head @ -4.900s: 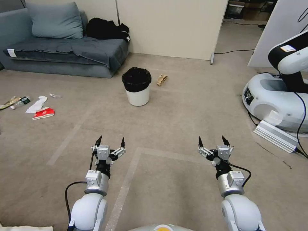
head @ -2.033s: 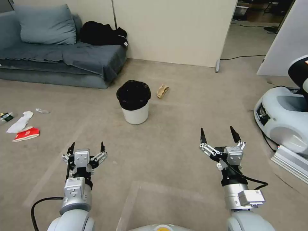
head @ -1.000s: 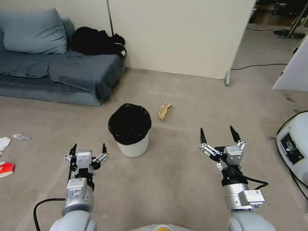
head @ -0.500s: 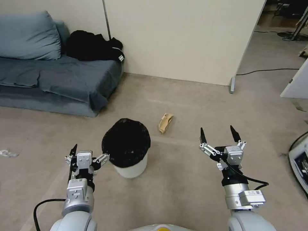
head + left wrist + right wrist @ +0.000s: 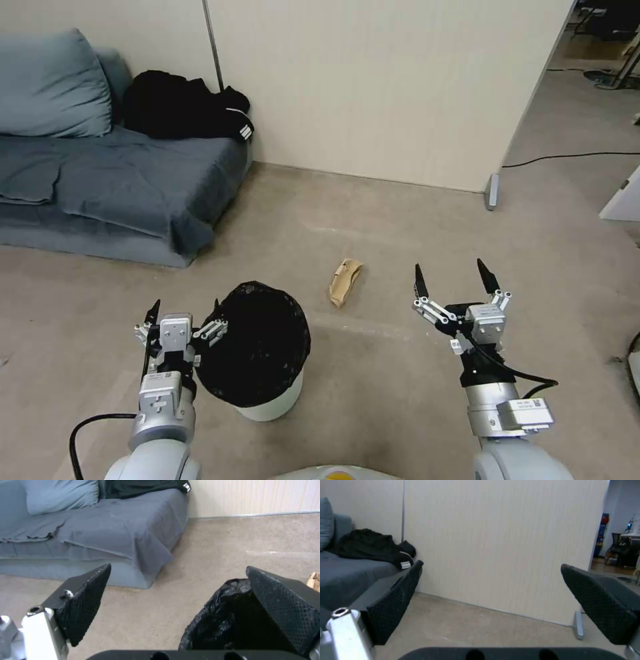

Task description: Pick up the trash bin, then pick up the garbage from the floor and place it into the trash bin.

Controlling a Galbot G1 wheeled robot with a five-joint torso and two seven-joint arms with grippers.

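The robot has driven forward, and the small round white plastic trash bin with the black bag folded over its rim (image 5: pixel 257 347) is now close in front of it, near its left side. A few seconds ago this bin stood far away in the middle of the carpet; now it is almost under the arms. The bin itself did not move, I think; only the robot came to it.

The left gripper (image 5: pixel 183 315) hangs just beside the bin, and its inner finger seems to be over the black rim or touching it; I cannot tell which. Its two fingers are spread wide and hold nothing. In the left wrist view the black bag (image 5: pixel 230 620) is seen behind the inner fingertip (image 5: pixel 283 610), not yet between the two fingers.

The right gripper (image 5: pixel 455 280) is higher than before, raised over the bare carpet, well apart from the bin, also spread wide and empty.

A tan crumpled piece of paper (image 5: pixel 345 282) lies on the carpet beyond the bin, between the two grippers as I look. The red carton and white tissue that were on the left side have gone out of the head view as the robot advanced. A grey-blue sofa (image 5: pixel 120 180) stands farther back.

So the approach looks nearly finished, and taking the rim with the left gripper is the step in hand; the bin is still on the floor.
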